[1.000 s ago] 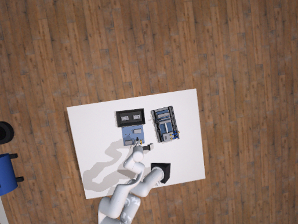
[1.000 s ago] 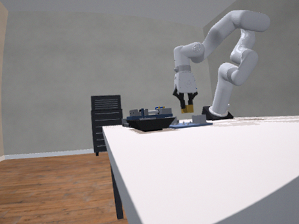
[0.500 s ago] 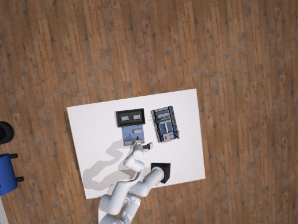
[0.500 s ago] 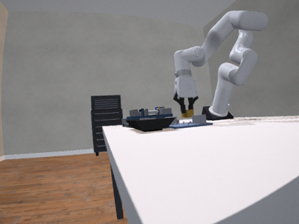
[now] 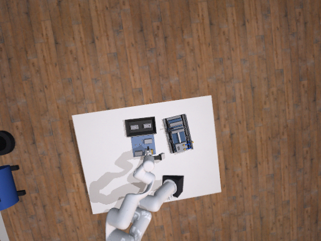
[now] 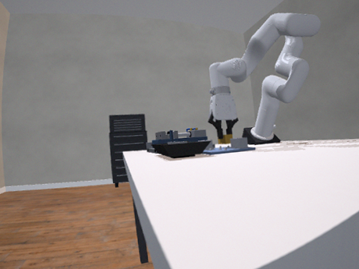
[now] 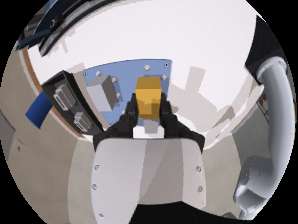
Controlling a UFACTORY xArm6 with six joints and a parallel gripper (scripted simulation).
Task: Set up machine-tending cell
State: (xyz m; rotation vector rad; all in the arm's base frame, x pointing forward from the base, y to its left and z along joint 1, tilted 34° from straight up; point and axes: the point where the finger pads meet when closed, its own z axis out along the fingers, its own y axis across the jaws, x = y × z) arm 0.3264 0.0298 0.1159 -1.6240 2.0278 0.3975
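My gripper (image 6: 225,133) is shut on a brass blank (image 6: 225,139), a small yellow block, also clear in the wrist view (image 7: 149,96). It hangs low over the near edge of the blue infeed plate (image 5: 143,145); I cannot tell whether it touches the plate. Two grey aluminium blanks lie on the plate, one (image 5: 148,141) toward the tray and one (image 5: 138,153) at the near left corner. The black outfeed tray (image 5: 140,126) holds two grey finished parts. The vise (image 5: 176,133) stands to the right of the plate.
The arm's black base (image 5: 173,184) sits on the table near the front edge, right of the gripper. A dark cabinet (image 6: 129,146) stands on the floor beyond the table. A blue cart (image 5: 7,187) is at the left.
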